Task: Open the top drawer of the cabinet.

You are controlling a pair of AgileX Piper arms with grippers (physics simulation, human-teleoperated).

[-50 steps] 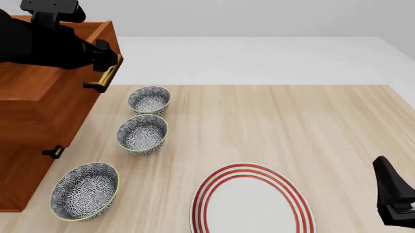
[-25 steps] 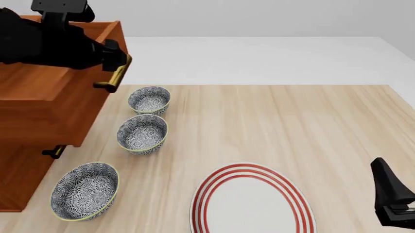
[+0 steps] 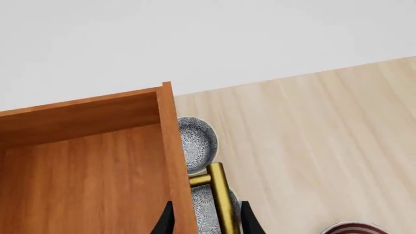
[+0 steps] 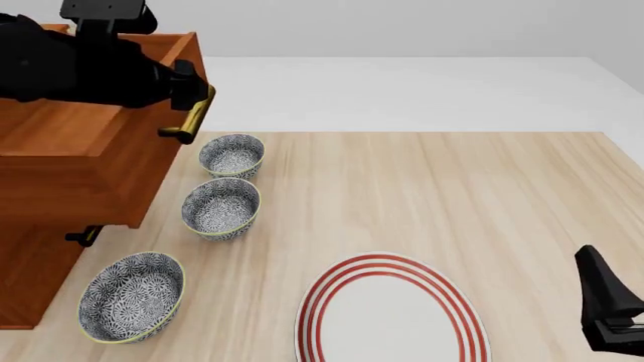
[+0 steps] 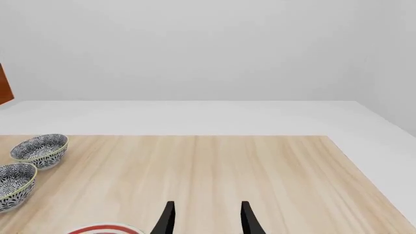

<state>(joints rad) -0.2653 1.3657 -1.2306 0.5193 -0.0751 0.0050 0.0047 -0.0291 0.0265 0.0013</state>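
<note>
The cabinet (image 4: 35, 279) stands at the table's left edge. Its top drawer (image 4: 90, 181) is pulled well out to the right and shows its open wooden inside (image 3: 85, 170). My left gripper (image 4: 198, 92) is shut on the drawer's brass bar handle (image 4: 187, 121). In the left wrist view the gripper (image 3: 206, 222) has one finger on each side of the handle (image 3: 221, 195). My right gripper (image 4: 608, 320) is open and empty, low at the table's near right corner. It also shows in the right wrist view (image 5: 206, 219).
Three patterned bowls (image 4: 231, 155) (image 4: 220, 207) (image 4: 131, 296) stand in a row just right of the cabinet, partly under the open drawer. A red-striped plate (image 4: 391, 313) lies at the front middle. A lower drawer's handle (image 4: 83, 236) sticks out beside the bowls.
The top drawer has slid further out to the right, with my left gripper moving right along with its handle. The right arm has barely moved.
</note>
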